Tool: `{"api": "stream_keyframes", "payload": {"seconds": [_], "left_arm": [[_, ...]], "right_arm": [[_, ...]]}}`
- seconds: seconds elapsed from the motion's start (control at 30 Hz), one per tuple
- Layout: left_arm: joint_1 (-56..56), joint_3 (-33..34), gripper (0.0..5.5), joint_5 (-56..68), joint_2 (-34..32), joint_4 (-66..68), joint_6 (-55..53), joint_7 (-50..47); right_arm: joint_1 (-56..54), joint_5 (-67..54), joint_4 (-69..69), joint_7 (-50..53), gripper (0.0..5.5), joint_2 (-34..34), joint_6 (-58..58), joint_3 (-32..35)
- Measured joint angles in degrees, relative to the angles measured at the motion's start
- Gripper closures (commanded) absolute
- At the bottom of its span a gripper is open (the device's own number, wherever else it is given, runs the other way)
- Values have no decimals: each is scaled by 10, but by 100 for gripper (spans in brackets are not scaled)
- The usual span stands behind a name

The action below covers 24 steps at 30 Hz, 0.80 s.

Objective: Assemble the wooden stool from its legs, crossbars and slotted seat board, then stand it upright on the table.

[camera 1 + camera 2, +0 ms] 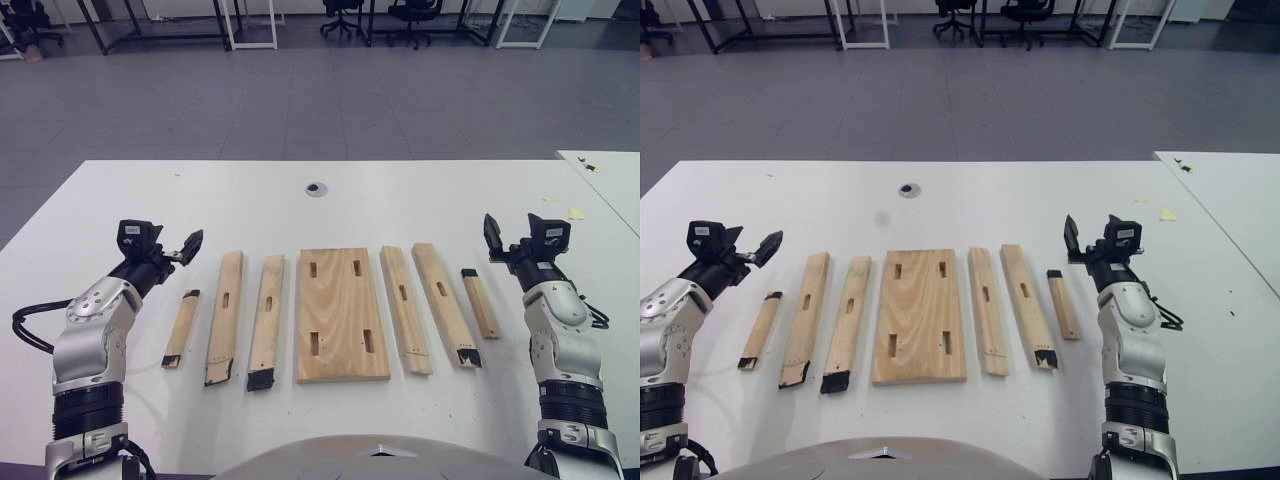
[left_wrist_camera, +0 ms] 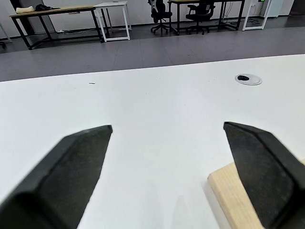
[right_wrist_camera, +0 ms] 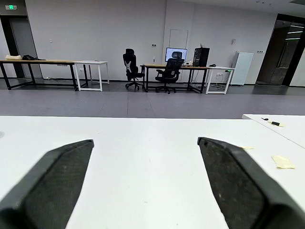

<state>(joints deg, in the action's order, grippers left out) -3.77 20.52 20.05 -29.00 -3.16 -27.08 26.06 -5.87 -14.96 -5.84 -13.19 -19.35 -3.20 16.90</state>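
On the white table, flat in a row: 1 seat board w/ 4 slots, mid. 4 long slotted legs, 2 each side. 2 short crossbars, 1 at each outer end. Left gripper & right gripper both spread wide, nothing held, near the crossbars. Small white tag on each gripper, print too small to read.
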Motion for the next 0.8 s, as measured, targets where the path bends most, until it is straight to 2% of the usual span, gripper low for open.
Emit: {"api": "stream_keyframes", "payload": {"seconds": [0.2,0.4,0.53,0.77,0.8], "left_arm": [[45,3,119,7,-16,-58,-64,5],[117,17,119,47,-55,-139,-178,27],[125,23,119,53,-70,-172,-224,26],[148,14,119,41,-73,-191,-240,20],[151,12,137,39,-74,-189,-240,19]], "right_arm": [[-2,14,-1,0,142,-4,0,0],[-4,17,-6,-2,142,-18,0,5],[-4,19,-12,-4,142,-20,-1,2],[-2,24,-21,-6,142,-20,0,-1],[-1,28,-23,-6,142,-20,1,-1]]}}
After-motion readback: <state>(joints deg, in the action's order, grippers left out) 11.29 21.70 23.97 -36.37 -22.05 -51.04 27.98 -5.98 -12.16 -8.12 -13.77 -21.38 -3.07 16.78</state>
